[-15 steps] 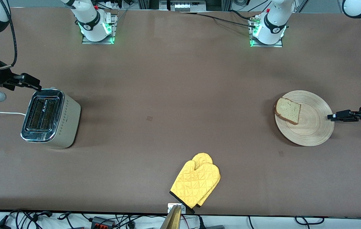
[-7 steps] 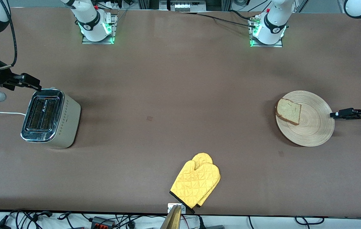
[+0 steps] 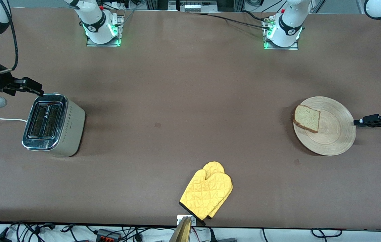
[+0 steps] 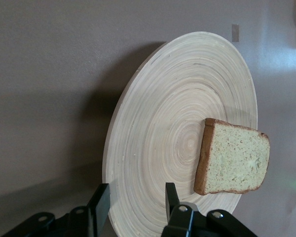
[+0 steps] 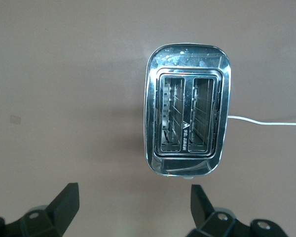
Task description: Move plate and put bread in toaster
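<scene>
The plate [image 3: 331, 134], bread [image 3: 306, 118] on it, sits near the desk edge at the left arm's end. The left gripper [image 3: 358, 122] straddles its rim, fingers apart, not clamped. The right gripper [image 3: 39, 91], spread wide, waits over the toaster [image 3: 53, 125] and its 2 slots. Plate-moving step; next needs closing on the rim.

Matt ringed-grain wooden plate [image 3: 334, 134], glossy chrome-topped metal toaster [image 3: 54, 126], quilted yellow cloth mitt [image 3: 207, 193], matt brown table [image 3: 190, 84]

A broad stretch of bare tabletop [image 3: 190, 101] lies between the toaster [image 3: 53, 125] and the plate [image 3: 324, 125]. Only the yellow oven mitt [image 3: 207, 193] interrupts it, lying near the front edge. Both toaster slots stand unobstructed.
</scene>
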